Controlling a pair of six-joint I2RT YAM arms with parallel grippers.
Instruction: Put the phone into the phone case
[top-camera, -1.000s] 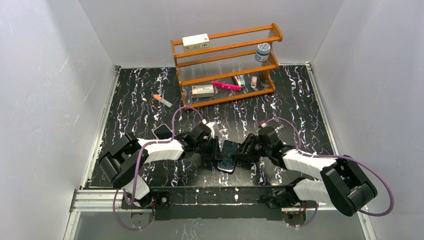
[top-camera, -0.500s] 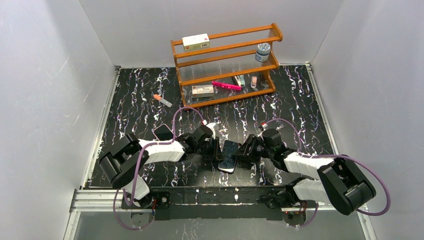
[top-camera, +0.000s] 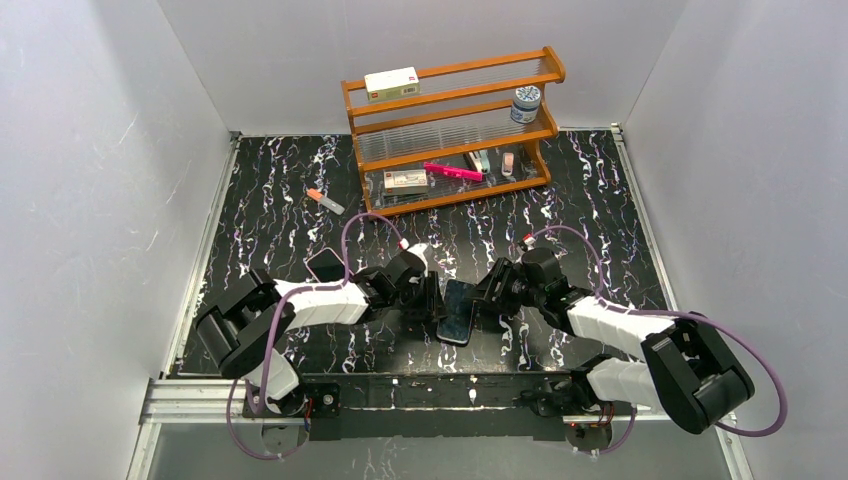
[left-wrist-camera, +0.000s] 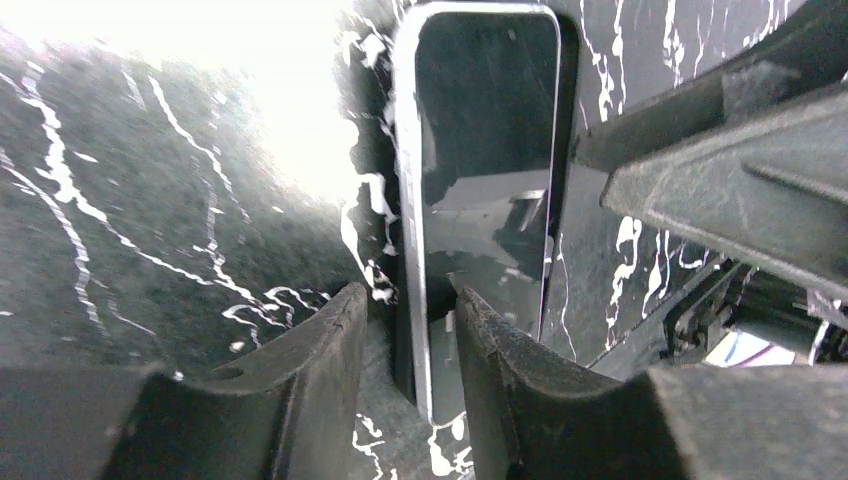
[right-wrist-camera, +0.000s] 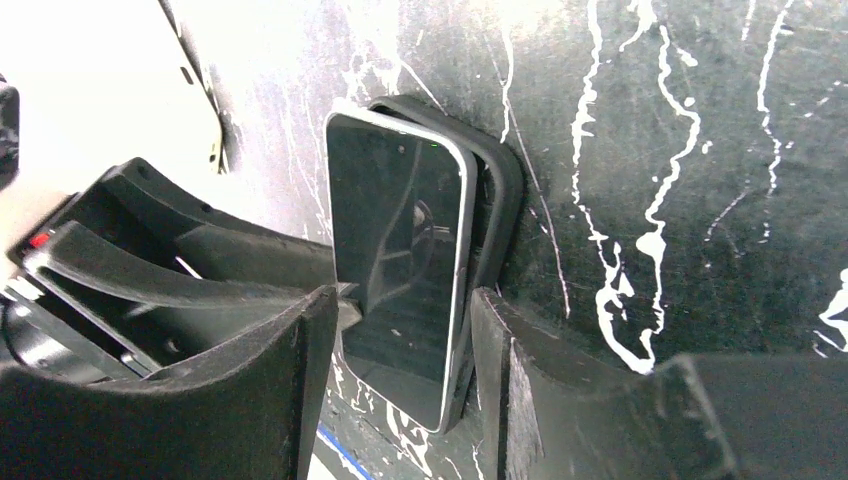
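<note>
Right wrist view: right end effector (right-wrist-camera: 405, 300) straddles the phone (right-wrist-camera: 400, 240); cannot tell whether gripping.

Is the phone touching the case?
Touching. The right wrist view shows the phone lying on the case, whose black rim sticks out past the phone's far end and one long side.

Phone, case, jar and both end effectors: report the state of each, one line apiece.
Phone: screen up and dark, lying skewed on the case, not pressed in.
Case: open side up, flat on the table, one rim showing beside the phone.
Left end effector: fingers narrowly apart astride the phone's edge; grip unclear.
Right end effector: fingers astride phone and case; grip unclear.
Jar: upright, lid on.
</note>
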